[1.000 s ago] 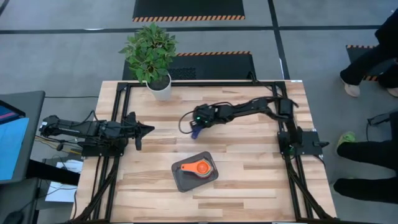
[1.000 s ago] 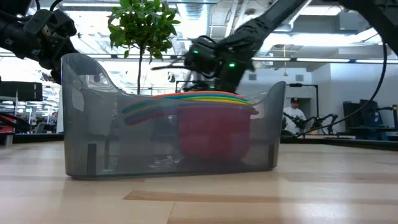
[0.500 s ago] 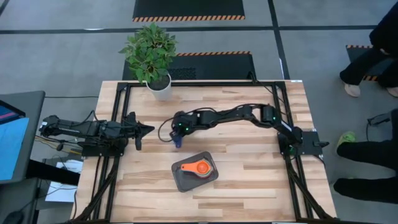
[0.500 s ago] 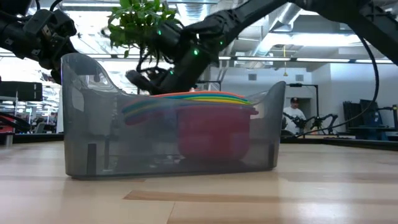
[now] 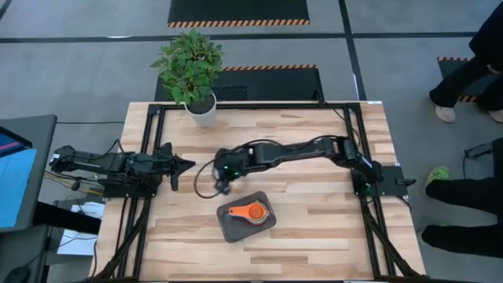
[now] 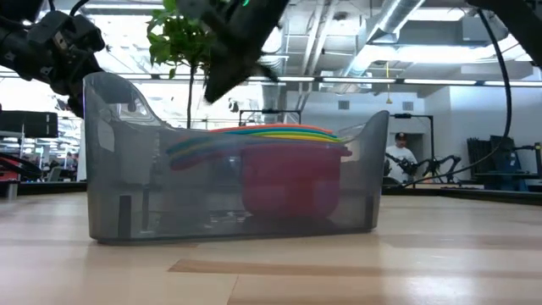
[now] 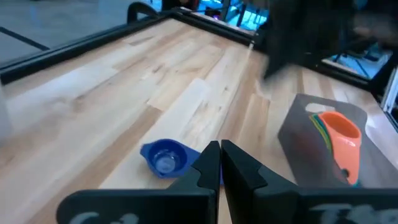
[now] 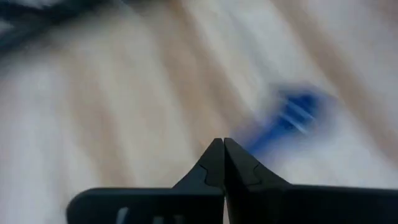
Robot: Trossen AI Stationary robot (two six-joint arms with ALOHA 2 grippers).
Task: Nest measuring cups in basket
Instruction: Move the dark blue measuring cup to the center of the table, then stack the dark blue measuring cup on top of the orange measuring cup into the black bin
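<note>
The grey basket (image 5: 228, 229) (image 6: 127, 169) (image 7: 298, 134) stands on the table's near middle. It holds nested measuring cups, with orange (image 5: 251, 212) (image 7: 342, 134) on top and red (image 6: 292, 186) lowest. A darker blue cup (image 7: 163, 157) (image 8: 295, 109) lies alone on the wood, bowl up. My right gripper (image 5: 222, 185) (image 6: 224, 72) (image 8: 224, 146) is shut, raised above the table beyond the basket's far-left corner. The blue cup lies ahead of it, apart. My left gripper (image 5: 187, 163) (image 7: 219, 155) is shut and waits at the table's left, pointing at the blue cup.
A white plant pot (image 5: 202, 110) with a leafy plant stands at the far edge, left of centre. A black frame (image 5: 357, 149) rims the tabletop. Bare wood lies right of the basket. People stand beyond the right edge (image 5: 464, 79), and a person (image 6: 400, 157) shows far behind.
My right arm has swung from the table's middle toward its left and a little toward the near edge, rising higher above the table. In the low view its gripper has crossed from above the basket's middle to a little left of it. A blue thing under its tip moved along with it.
</note>
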